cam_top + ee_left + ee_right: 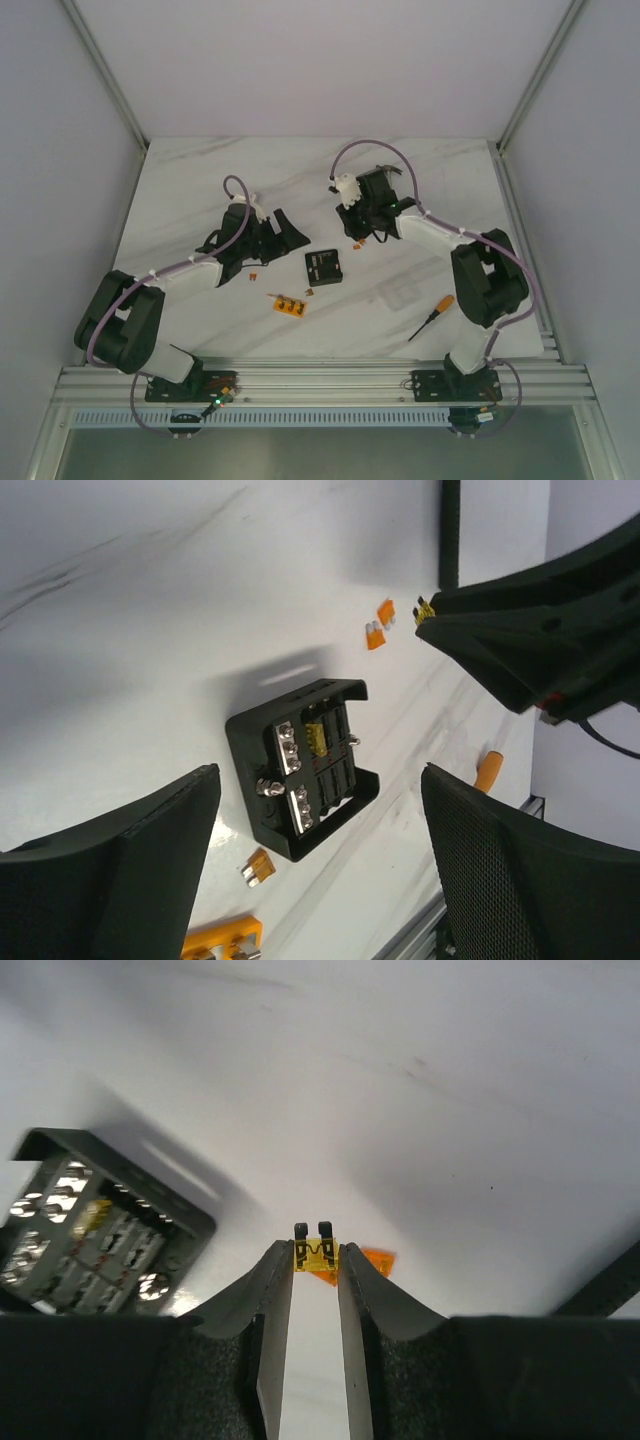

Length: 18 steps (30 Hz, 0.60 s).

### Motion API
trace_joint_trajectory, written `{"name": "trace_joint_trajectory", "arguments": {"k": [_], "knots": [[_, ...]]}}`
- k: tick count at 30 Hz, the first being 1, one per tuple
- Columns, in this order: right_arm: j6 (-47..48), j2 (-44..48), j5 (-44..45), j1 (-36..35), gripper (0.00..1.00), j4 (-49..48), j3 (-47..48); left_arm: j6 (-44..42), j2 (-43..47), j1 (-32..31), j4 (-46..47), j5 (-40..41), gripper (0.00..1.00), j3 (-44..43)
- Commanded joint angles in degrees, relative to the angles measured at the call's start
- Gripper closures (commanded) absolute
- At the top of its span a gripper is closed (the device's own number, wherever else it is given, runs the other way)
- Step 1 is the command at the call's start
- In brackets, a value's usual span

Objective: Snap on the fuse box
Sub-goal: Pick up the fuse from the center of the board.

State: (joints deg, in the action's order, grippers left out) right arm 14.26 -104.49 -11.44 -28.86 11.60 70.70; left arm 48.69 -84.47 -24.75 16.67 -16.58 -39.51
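Observation:
The fuse box [323, 267] is a small black square box lying open-faced on the white table between both arms. In the left wrist view the fuse box [303, 765] shows metal screws and one yellow fuse [318, 735] seated in a slot. My left gripper [320, 880] hovers above it, open and holding nothing, and it is the left gripper [283, 240] to the box's left in the top view. My right gripper [315, 1260] is shut on a small yellow blade fuse [315, 1253], prongs pointing outward, up and to the right of the fuse box [90, 1240]. From above, the right gripper [366, 236] hangs behind the box.
An orange strip [288, 304] with fuses lies near the front, left of the box. Loose orange fuses [380, 623] lie under the right gripper, another [259, 866] by the box's near corner. An orange-handled screwdriver [432, 316] lies front right.

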Motion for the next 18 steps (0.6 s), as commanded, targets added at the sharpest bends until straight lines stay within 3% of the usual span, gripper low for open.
{"name": "trace_joint_trajectory", "arguments": {"k": [1, 9, 18], "knots": [[-2.28, 5.41, -3.02, -1.67, 0.76, -2.94, -2.39, 1.56, 0.27, 0.26, 2.21, -1.93, 0.12, -2.33], [-4.36, 11.24, -6.40, -5.63, 0.74, -5.93, -5.48, 4.53, -2.68, -1.18, 6.57, -4.90, 0.30, -5.09], [-5.99, 13.48, -8.79, -7.91, 0.74, -8.72, -7.07, 7.94, -4.53, -1.57, 9.91, -4.12, 0.43, -5.82]]}}
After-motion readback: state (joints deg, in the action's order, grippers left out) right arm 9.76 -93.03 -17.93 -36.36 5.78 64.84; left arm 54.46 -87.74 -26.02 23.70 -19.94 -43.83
